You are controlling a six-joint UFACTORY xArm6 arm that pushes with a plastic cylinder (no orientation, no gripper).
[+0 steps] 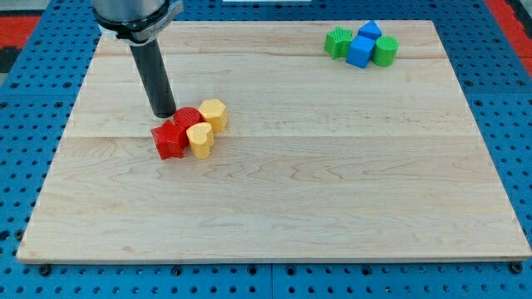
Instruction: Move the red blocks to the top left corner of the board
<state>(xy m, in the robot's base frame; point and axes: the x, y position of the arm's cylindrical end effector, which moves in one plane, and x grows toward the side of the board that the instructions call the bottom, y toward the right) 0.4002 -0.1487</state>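
Observation:
Two red blocks sit left of the board's middle. A red star-shaped block (170,139) lies at the view's left of the cluster, and a red round block (188,119) lies just above and right of it. A yellow heart-shaped block (200,139) and a yellow hexagonal block (214,114) touch them on the right. My tip (164,114) stands on the board just left of the red round block and just above the red star block, touching or nearly touching them.
The wooden board (332,191) lies on a blue pegboard table. At the view's top right stands a cluster: a green block (337,42), a blue cube (361,51), a blue block (370,31) and a green cylinder (386,51).

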